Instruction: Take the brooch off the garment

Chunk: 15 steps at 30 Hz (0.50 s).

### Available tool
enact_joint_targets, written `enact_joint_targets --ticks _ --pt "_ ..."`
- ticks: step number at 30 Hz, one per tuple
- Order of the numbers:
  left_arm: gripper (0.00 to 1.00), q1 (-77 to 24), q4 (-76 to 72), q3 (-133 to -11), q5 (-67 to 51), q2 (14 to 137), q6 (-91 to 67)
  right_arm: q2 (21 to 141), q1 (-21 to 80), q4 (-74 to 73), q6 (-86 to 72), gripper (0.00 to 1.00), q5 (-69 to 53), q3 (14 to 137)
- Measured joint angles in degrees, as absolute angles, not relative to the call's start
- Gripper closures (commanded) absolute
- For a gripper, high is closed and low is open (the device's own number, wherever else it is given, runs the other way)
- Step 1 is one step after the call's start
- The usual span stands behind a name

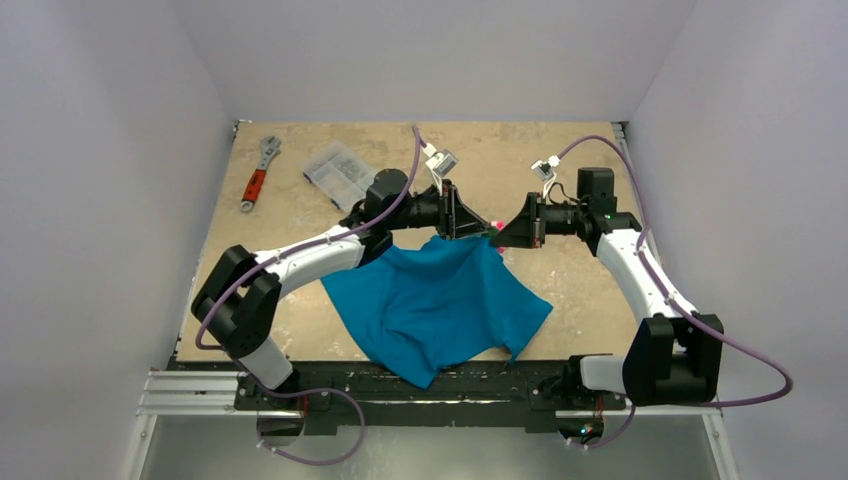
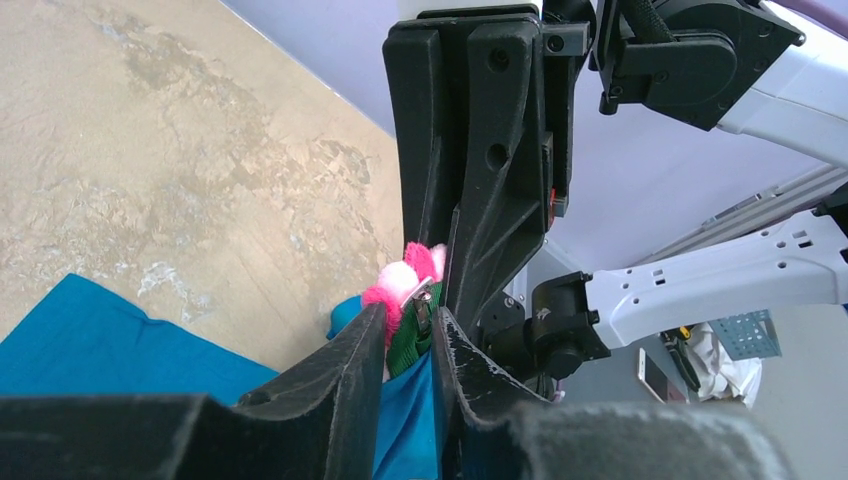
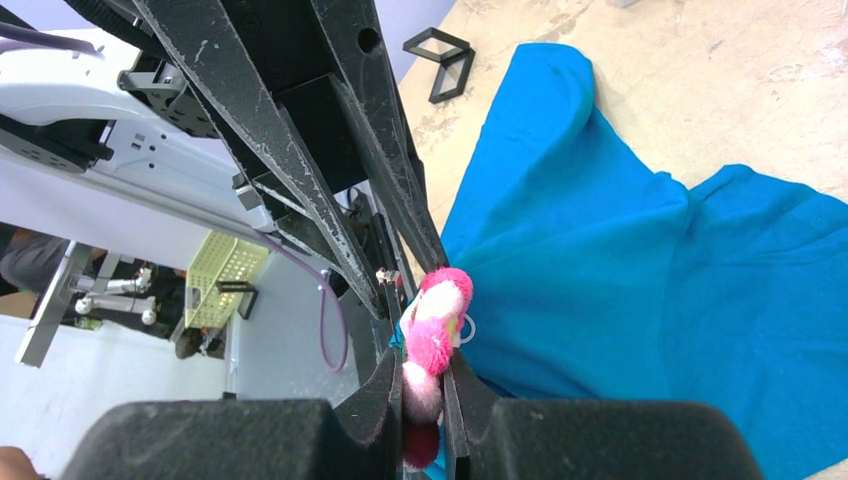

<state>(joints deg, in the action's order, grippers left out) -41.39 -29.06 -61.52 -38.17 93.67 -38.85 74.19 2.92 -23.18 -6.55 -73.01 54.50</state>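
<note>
The shirt (image 1: 430, 310) is soft, matt teal cloth, creased. The brooch (image 3: 437, 320) is fuzzy pink plush, with a green cloth strip (image 2: 406, 345) and a small shiny metal clip (image 2: 422, 300). The left gripper (image 2: 410, 314) and right gripper (image 3: 425, 362) are matt black plastic, grainy and scuffed whitish at the edges. The arm shells (image 1: 310, 255) are smooth, glossy white plastic. The table (image 1: 570, 280) is matt, mottled tan, stone-like. At far left, the wrench (image 1: 256, 175) is bare metal with a red grip and the box (image 1: 338, 170) is clear plastic.

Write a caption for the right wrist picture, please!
Right gripper pinching the fluffy pink brooch at the edge of the teal garment.
</note>
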Motion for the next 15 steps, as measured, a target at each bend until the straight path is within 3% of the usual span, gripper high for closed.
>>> enact_joint_targets --ticks 15 --pt "0.83 -41.9 -25.1 -63.2 -35.7 93.8 -37.3 74.3 2.9 -23.2 -5.8 1.0 -72.2 54.5"
